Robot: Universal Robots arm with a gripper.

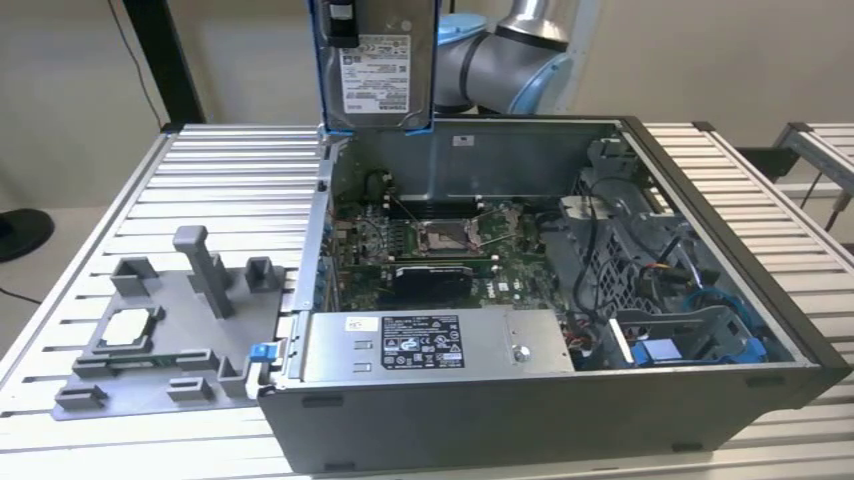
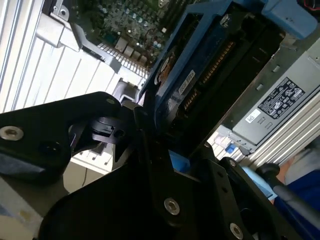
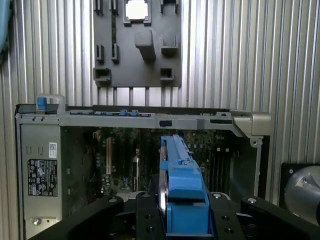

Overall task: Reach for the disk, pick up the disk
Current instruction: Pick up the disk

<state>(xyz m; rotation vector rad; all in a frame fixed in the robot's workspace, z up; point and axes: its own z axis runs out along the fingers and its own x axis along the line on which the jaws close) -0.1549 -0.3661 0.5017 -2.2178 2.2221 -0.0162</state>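
The disk (image 1: 379,62), a silver-grey drive with a white label and a blue frame, hangs upright high above the rear left corner of the open computer case (image 1: 747,300). In the first wrist view the disk (image 3: 179,175) shows edge-on, and my gripper (image 3: 182,222) is shut on its blue frame with a black finger on each side. In the second wrist view the disk (image 2: 200,70) sits tilted between the black fingers (image 2: 125,135), above the case's inside.
Inside the case lie the motherboard (image 1: 427,240), a boxy silver power supply (image 1: 427,343) at the front and a blue drive bay (image 1: 687,345) at the exterior view's right. A grey fixture plate (image 1: 160,340) holding a small white-topped chip (image 1: 127,325) lies on the slatted table (image 1: 227,180).
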